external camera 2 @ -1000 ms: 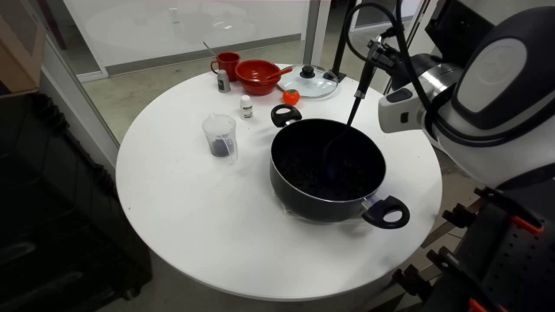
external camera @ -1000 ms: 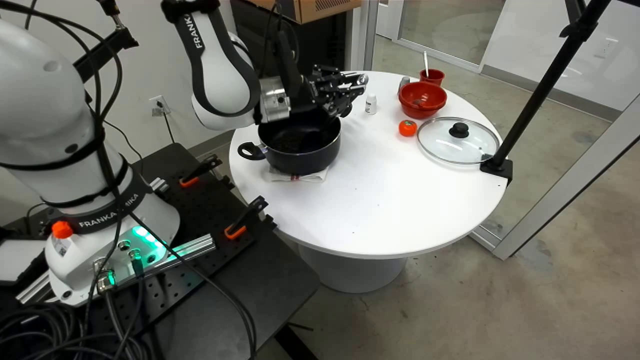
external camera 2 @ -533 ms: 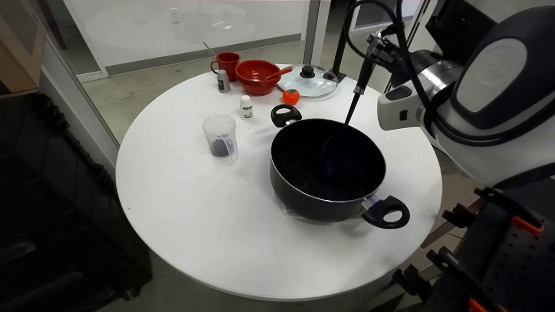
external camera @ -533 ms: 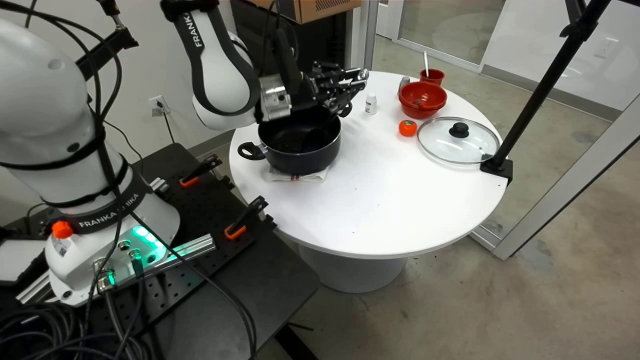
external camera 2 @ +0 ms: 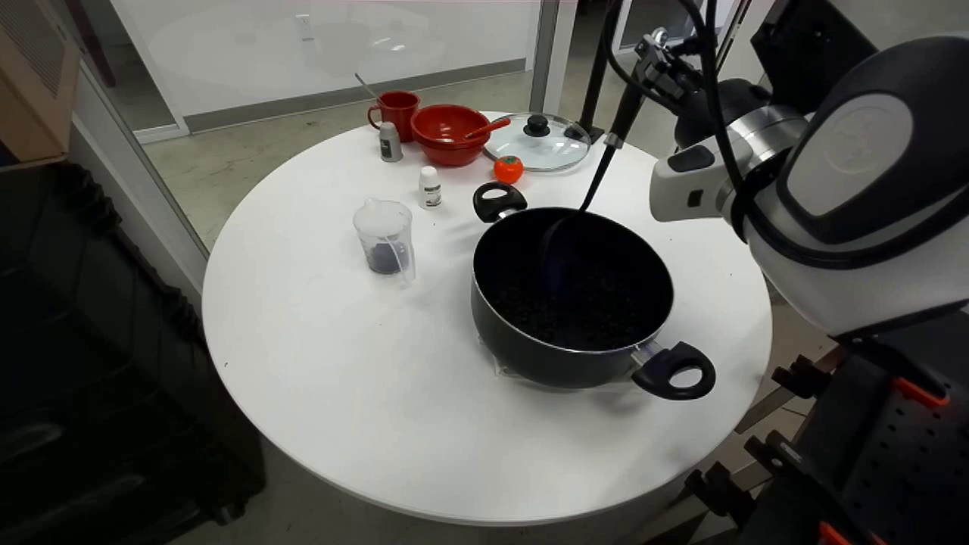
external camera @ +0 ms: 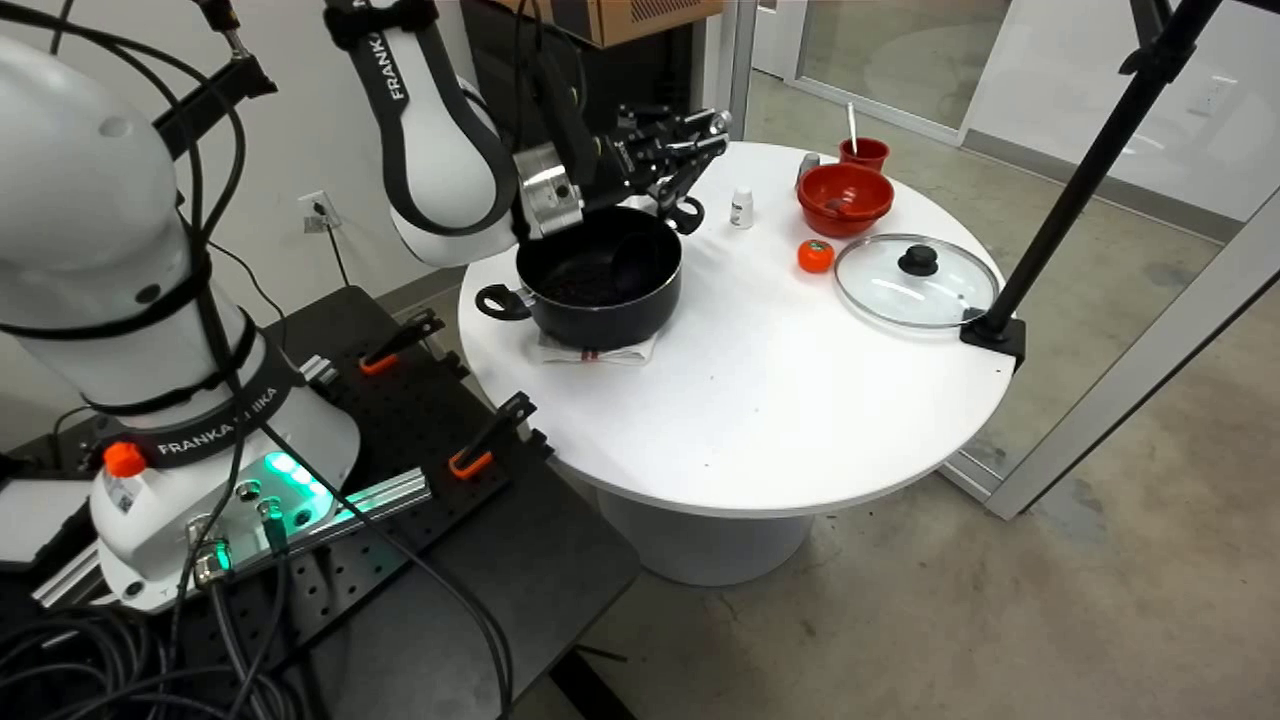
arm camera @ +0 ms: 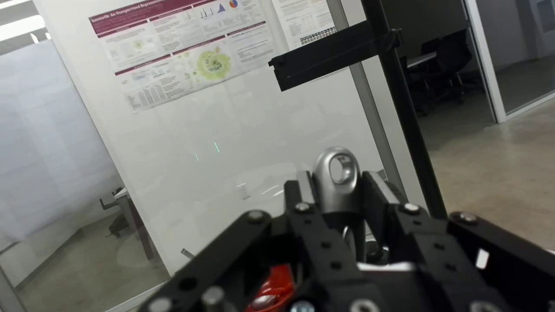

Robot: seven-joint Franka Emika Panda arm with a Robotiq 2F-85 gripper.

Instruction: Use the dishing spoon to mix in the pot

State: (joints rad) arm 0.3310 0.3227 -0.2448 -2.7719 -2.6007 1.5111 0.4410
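Note:
In both exterior views the black pot (external camera 2: 522,359) stands on a folded cloth (external camera: 600,352) near the table edge closest to the robot. The dishing spoon (external camera 2: 627,113) leans into it, its lower end down in the dark inside, where the contents are hard to make out. My gripper (external camera 2: 652,59) is above the pot's rim, shut on the top of the black handle. In the wrist view the fingers (arm camera: 303,190) press on both sides of the spoon's silver end (arm camera: 338,199), which has a hole in it.
A clear measuring cup (external camera 2: 384,235) and a white bottle (external camera 2: 430,188) stand beside the pot. Farther off are a grey shaker (external camera 2: 390,142), a red mug (external camera 2: 401,112), red bowls (external camera 2: 450,151), an orange fruit (external camera 2: 508,169) and a glass lid (external camera: 915,290) by a black pole (external camera: 1090,170).
The gripper has risen a little and tilted, with the spoon still in its hold. Within the pot, the spoon's lower part has swept toward the measuring cup's side. The pot has stayed put.

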